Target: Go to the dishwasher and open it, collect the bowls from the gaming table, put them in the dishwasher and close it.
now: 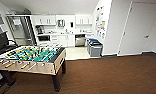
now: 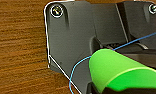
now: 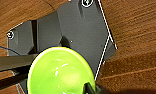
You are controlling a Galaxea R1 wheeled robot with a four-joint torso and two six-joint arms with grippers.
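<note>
Close under the left wrist: bright green bowl (image 2: 119, 72) on its side, seemingly held at the jaws; grip itself impossible to tell. Paler lime bowl (image 3: 60, 72) mouth-up at the right jaws, rim apparently pinched. Likely light, stiff, slick plastic; best taken by the rim. Dishwasher (image 1: 80, 40) far ahead.

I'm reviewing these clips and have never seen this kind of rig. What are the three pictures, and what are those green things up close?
It is a wheeled robot with two arms. The wide picture comes from a camera high on it, looking across a brown floor to a table-football table and a kitchenette with a steel-fronted dishwasher and bins. The other two come from cameras on its wrists, looking down at the floor past the robot's own dark plates. Each shows a bowl at that arm's claw: a bright green bowl at the left, a paler lime-green bowl at the right. The fingers themselves are hard to make out.
</note>
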